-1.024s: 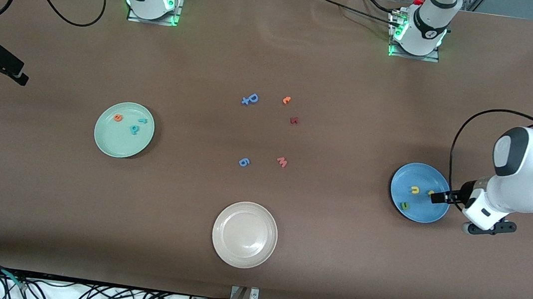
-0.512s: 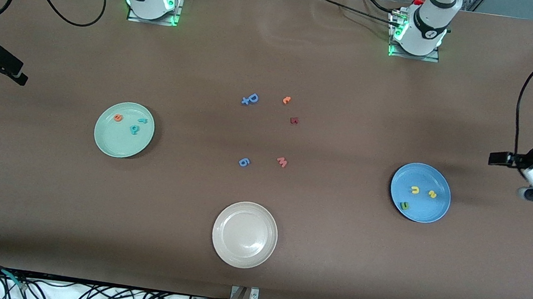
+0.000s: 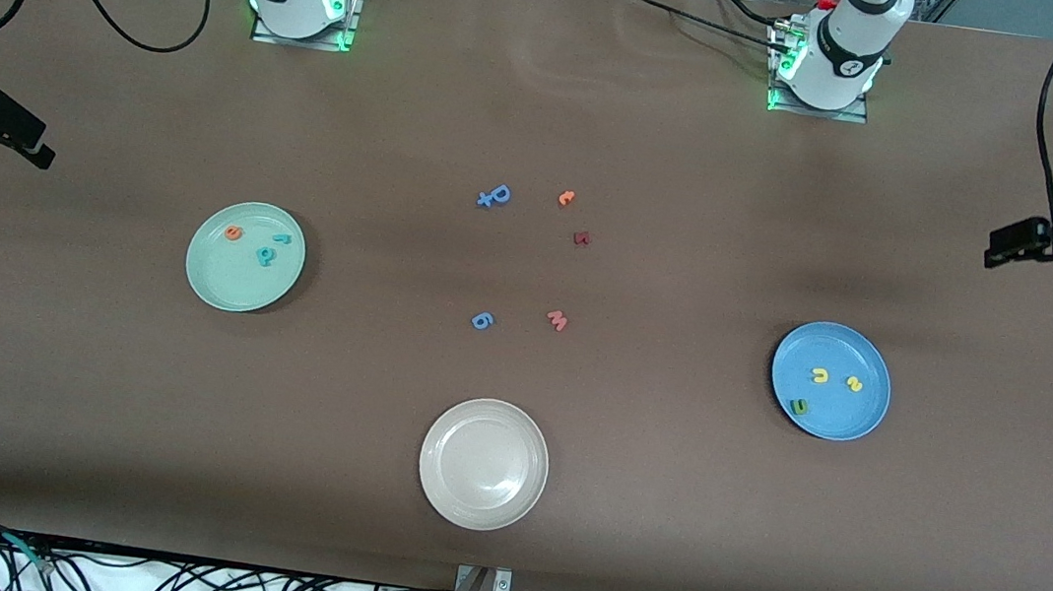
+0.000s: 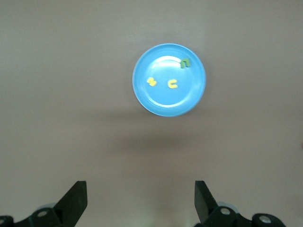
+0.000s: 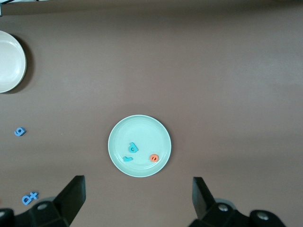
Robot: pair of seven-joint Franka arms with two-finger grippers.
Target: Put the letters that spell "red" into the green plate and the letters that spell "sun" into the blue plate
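From my seat both arms are cut off at the front view's edges: the right gripper point(image 3: 9, 139) hangs over the table's end past the green plate point(image 3: 240, 288), the left gripper point(image 3: 1016, 242) over the opposite end past the blue plate point(image 3: 827, 424), each with jaws spread wide and empty. I use the cream plate point(image 3: 478, 508) as my landmark, nearest the camera. Farther back, toward the right arm, the green plate holds three letters: orange "e" point(image 3: 234, 232), teal "r" point(image 3: 282, 238), teal "d" point(image 3: 265, 255). Toward the left arm, the blue plate holds three: yellow "u" point(image 3: 820, 375), yellow "s" point(image 3: 854, 383), dark green letter point(image 3: 799, 406). Six loose letters point(image 3: 556, 320) lie farther still, hard to read.
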